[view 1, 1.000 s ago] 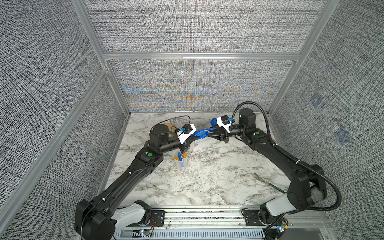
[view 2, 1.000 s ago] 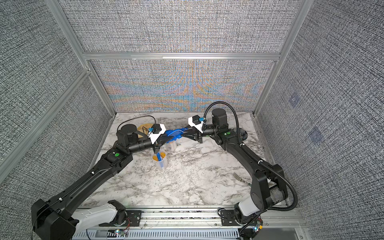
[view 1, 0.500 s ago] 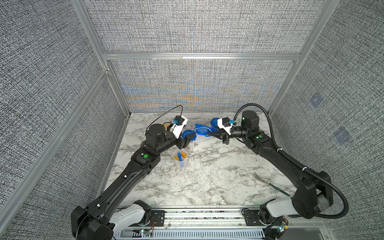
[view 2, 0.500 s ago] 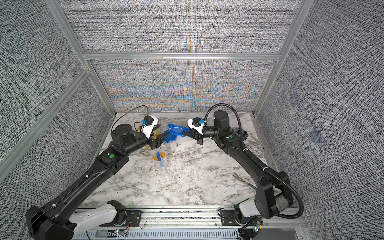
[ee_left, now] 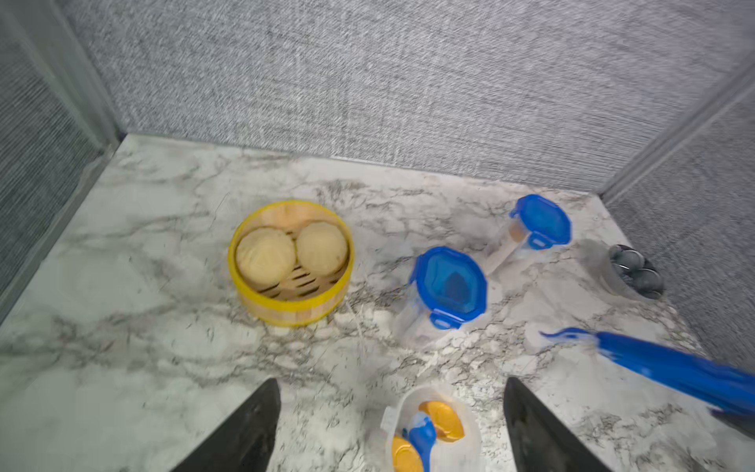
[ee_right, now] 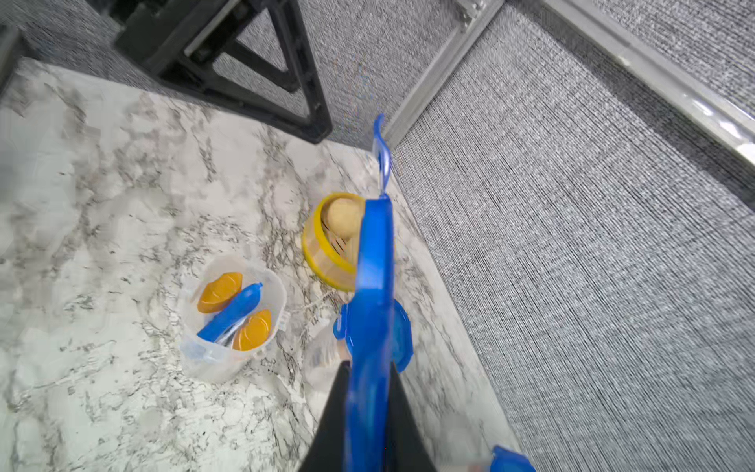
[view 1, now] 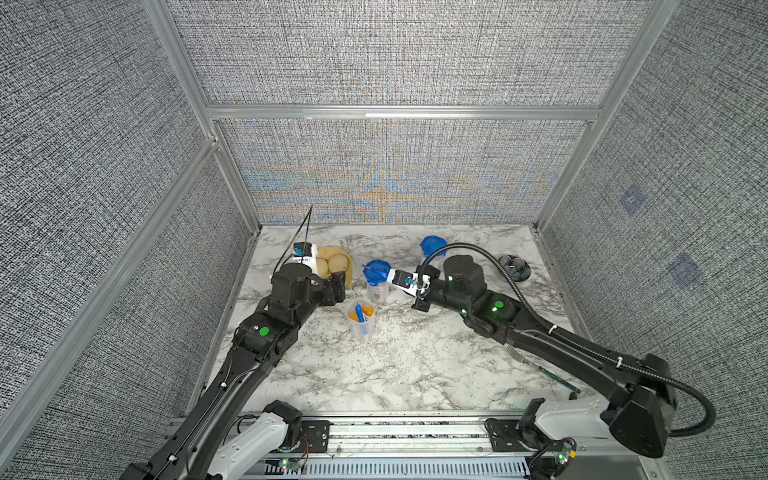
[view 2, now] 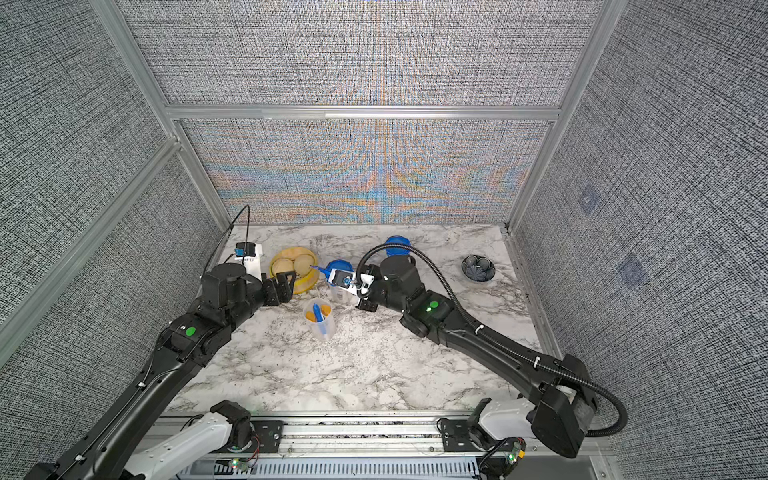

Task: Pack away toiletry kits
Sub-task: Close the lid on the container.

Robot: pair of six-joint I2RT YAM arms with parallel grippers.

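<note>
While the right gripper (ee_right: 367, 367) pinches a blue lid (ee_right: 374, 265) by its edge, the left gripper (ee_left: 392, 382) is wide open and holds nothing.
In a top view the open tub (view 1: 361, 332) stands between both arms, with 2 orange caps (view 1: 368, 309) and 1 blue toothbrush (view 1: 360, 314) inside. Behind it are the near shut tub (view 1: 377, 293) and the far shut tub (view 1: 433, 246), which is partly hidden by a cable. In the left wrist view the picture edge cuts the open tub off. In the right wrist view its small white tag (ee_right: 284, 321) is too blurred to read.

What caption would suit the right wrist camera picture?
Right gripper pinches a blue lid edge-on near an open tub holding two orange caps and a blue toothbrush.
</note>
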